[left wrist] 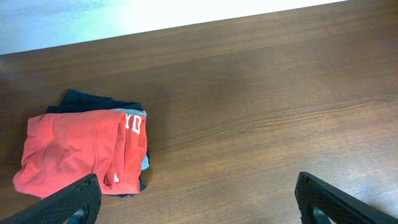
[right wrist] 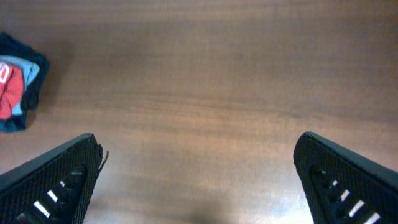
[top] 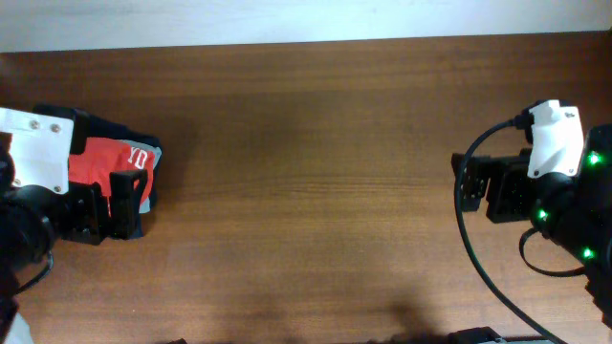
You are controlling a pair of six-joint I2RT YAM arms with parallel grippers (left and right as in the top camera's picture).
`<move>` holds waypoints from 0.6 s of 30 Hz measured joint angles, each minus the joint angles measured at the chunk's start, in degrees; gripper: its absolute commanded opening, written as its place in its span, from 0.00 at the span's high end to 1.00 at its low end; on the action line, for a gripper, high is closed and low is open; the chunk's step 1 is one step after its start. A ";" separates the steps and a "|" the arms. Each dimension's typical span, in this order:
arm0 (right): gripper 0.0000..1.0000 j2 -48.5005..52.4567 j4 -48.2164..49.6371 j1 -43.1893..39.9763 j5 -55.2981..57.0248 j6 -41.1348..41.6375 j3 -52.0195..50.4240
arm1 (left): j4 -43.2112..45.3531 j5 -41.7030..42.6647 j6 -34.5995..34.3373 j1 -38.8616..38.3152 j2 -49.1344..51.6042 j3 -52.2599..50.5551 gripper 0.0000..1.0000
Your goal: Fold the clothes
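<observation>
The orange-red T-shirt with dark navy lettering is not in view. What shows is a folded red shirt (top: 96, 162) with white letters, on top of a small pile at the table's left; it also shows in the left wrist view (left wrist: 74, 152) and, small, in the right wrist view (right wrist: 7, 93). My left gripper (top: 107, 205) is open and empty just in front of this pile, its fingers wide apart (left wrist: 199, 208). My right gripper (top: 475, 183) is open and empty at the far right, above bare wood (right wrist: 196, 186).
Under the red shirt lie a folded navy garment (left wrist: 84, 99) and a light blue-grey one (left wrist: 145, 163). The brown wooden table (top: 306, 143) stretches between the arms. Its far edge meets a white wall (top: 287, 19). A black cable (top: 469, 248) hangs by the right arm.
</observation>
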 measured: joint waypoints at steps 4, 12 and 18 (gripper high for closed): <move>0.01 -0.46 6.69 0.00 0.11 -3.02 -0.57 | 0.00 -0.02 0.00 0.00 0.00 0.00 0.01; 0.02 -11.78 27.89 -0.17 -3.13 -13.90 -19.58 | 0.00 -0.02 0.00 0.00 0.00 0.00 0.01; 0.01 -25.90 35.28 -2.86 -3.56 -16.00 -45.40 | -0.02 -0.02 0.00 0.00 0.00 0.00 0.01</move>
